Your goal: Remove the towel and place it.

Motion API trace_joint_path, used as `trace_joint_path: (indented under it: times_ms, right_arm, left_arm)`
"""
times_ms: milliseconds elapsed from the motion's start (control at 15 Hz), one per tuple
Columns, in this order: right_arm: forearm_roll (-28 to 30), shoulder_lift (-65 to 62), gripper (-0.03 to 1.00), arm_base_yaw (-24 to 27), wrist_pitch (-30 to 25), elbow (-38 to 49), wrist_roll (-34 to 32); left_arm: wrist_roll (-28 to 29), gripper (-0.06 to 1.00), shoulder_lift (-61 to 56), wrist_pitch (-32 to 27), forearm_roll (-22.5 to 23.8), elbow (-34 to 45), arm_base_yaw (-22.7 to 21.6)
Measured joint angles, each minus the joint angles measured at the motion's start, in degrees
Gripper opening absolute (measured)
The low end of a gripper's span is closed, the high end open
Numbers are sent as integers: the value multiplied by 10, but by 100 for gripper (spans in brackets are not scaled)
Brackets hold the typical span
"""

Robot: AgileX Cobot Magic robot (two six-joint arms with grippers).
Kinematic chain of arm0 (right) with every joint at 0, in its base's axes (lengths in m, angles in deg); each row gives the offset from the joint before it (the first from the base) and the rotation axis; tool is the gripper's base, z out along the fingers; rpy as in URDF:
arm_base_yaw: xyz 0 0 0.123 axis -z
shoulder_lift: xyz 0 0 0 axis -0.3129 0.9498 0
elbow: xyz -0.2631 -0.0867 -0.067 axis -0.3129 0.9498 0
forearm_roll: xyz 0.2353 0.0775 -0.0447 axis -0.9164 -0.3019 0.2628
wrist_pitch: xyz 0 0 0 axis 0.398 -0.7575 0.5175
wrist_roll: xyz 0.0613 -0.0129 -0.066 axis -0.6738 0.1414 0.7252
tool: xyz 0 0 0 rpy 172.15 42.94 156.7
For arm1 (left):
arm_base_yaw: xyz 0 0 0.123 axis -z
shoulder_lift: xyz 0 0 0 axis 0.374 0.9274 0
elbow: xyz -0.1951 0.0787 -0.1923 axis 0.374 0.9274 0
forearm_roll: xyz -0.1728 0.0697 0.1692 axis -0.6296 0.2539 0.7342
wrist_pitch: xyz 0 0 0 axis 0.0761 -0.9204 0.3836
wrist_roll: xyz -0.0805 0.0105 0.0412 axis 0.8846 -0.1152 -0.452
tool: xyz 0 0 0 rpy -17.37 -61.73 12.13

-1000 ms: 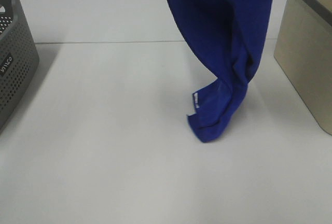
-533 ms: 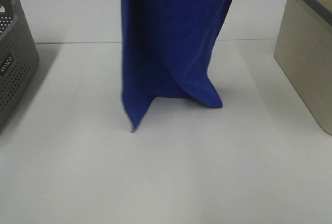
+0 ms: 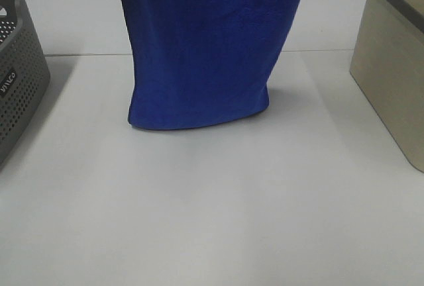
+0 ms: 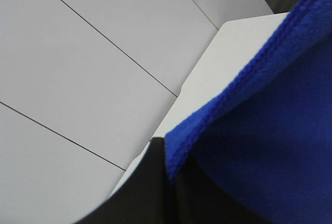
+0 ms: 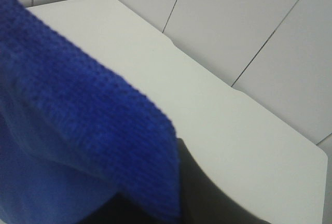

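Exterior high view: the towel (image 3: pixel 205 54) is seen hanging as a broad sheet, its lower edge down at the white surface (image 3: pixel 212 220), between the grey basket (image 3: pixel 20 81) and the beige bin (image 3: pixel 391 81). In the wrist views, the left end effector (image 4: pixel 168 182) and the right end effector (image 5: pixel 194 195) are each seen clamped on the towel's upper edge.

The grey basket (image 3: pixel 16 67) bears a small dark label (image 3: pixel 7 82) with pale lettering, turned sideways and unreadable.
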State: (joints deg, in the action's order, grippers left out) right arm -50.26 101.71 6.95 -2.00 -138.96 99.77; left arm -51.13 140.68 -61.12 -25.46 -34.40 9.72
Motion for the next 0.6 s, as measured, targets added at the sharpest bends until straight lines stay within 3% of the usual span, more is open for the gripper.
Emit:
trace_joint_path:
  times_ms: [333,467,600]
  right_arm:
    - [1,36,2,0,5,0,0]
    - [-6,78,2,0,85,0,0]
    - [-31,138,2,0,214,0,0]
  left_arm:
    - [6,0,49,26,19,0,-19]
    - [28,0,89,93,20,0,-55]
    - [57,0,140,197,21,0,-81]
